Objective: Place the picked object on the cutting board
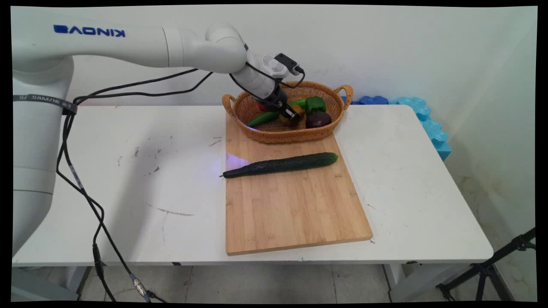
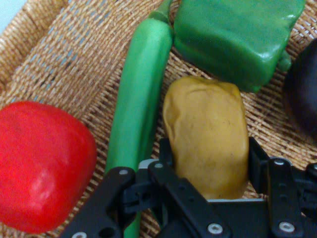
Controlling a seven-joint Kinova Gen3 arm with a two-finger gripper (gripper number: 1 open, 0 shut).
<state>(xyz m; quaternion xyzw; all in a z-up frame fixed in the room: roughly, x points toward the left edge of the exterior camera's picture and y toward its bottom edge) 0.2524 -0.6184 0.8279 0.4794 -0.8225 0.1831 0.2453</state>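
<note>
My gripper (image 1: 289,113) reaches down into a wicker basket (image 1: 274,135) at the far end of a wooden cutting board (image 1: 295,209). In the hand view the gripper (image 2: 210,154) has a finger against each side of a yellow potato (image 2: 205,124), shut on it, and the potato (image 1: 297,114) still rests on the basket floor (image 2: 59,64). A long green pepper (image 2: 141,94) lies just left of the potato. A red tomato sits further left. Beyond the potato are a green bell pepper (image 2: 237,34) and a dark purple vegetable (image 2: 303,94).
A long dark cucumber (image 1: 280,164) lies across the cutting board in front of the basket. Blue foam pieces (image 1: 428,122) sit past the table's far right corner. Black cables (image 1: 81,188) hang off the arm at the left. A tripod leg (image 1: 492,265) stands at lower right.
</note>
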